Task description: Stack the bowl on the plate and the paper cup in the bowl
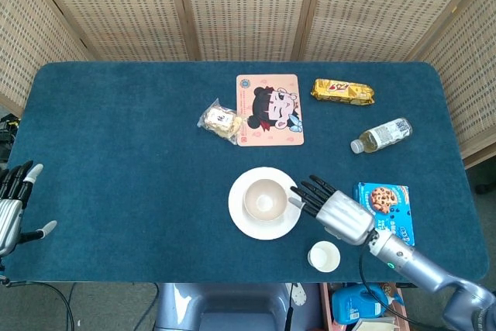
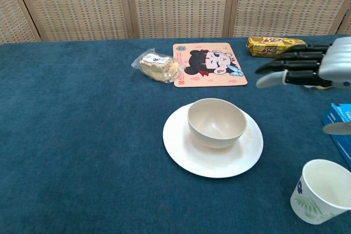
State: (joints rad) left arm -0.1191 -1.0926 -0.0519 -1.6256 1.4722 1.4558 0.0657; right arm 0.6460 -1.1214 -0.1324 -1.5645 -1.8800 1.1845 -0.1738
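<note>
Beside the bowl [image 1: 264,199] hovers the right robot hand [image 1: 338,211], fingers spread, cookie box [image 1: 385,212] just beyond.

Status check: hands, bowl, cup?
Both hands open: right hand, left hand. Bowl upright on plate. Paper cup on table, untouched. Nothing between.

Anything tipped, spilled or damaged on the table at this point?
Nothing stands out. The bowl sits upright on the plate, the paper cup stands upright beside it, empty, and the right hand holds nothing.
</note>
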